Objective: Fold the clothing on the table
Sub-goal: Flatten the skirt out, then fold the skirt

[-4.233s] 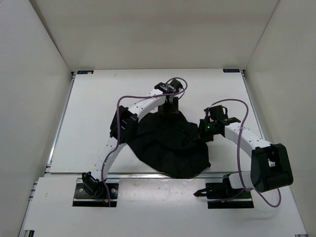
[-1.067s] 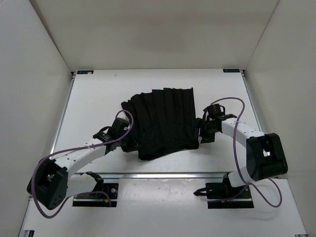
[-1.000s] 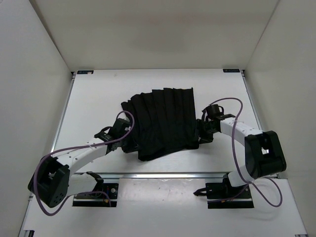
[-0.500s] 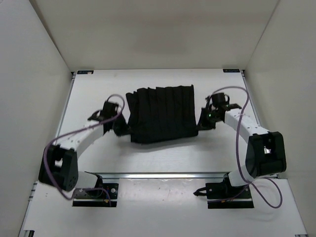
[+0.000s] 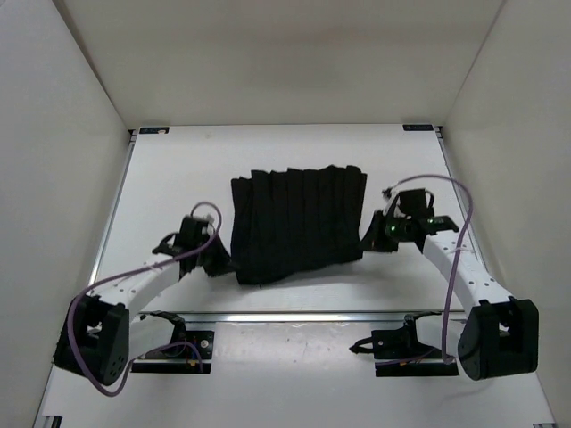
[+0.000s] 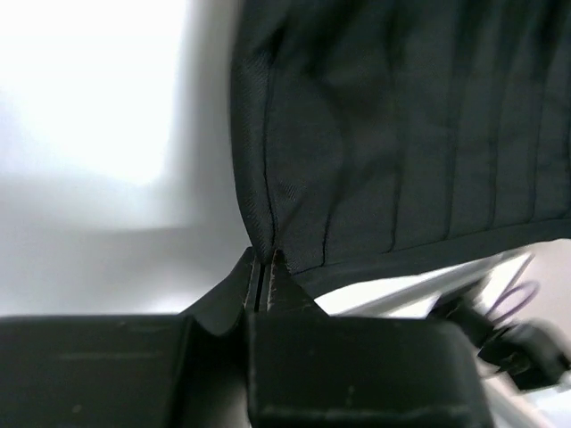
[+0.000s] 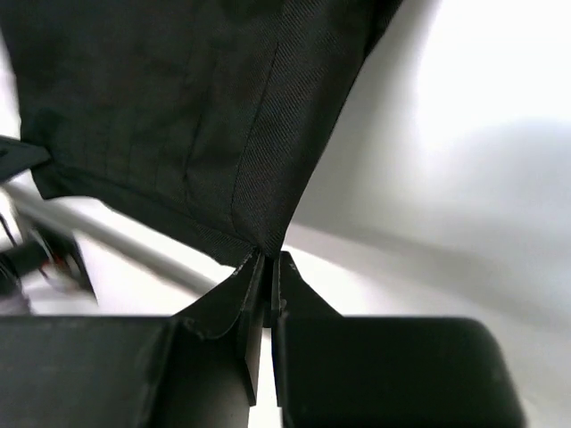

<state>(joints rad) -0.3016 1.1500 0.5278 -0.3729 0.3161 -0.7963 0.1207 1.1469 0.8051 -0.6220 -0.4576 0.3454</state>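
Soft, even light is filling the overhead view and casting only faint shadows on the white surface (image 5: 161,178). In the wrist views that surface is blowing out into glare ahead of the left hand (image 6: 264,260) and the right hand (image 7: 268,260), with grey shadow pooling closer to each. The black clothing (image 6: 401,134) is swallowing detail, and the picture edges beside each hand are smearing into blur.

Built of white links (image 5: 143,281) and bulky black joint housings (image 5: 500,339). Strung with looping purple cables (image 5: 466,214). Bolted onto black base plates (image 5: 169,349). Marked by a green light (image 5: 390,228) near the right wrist. Tipped with black tapered fingers (image 6: 227,299).
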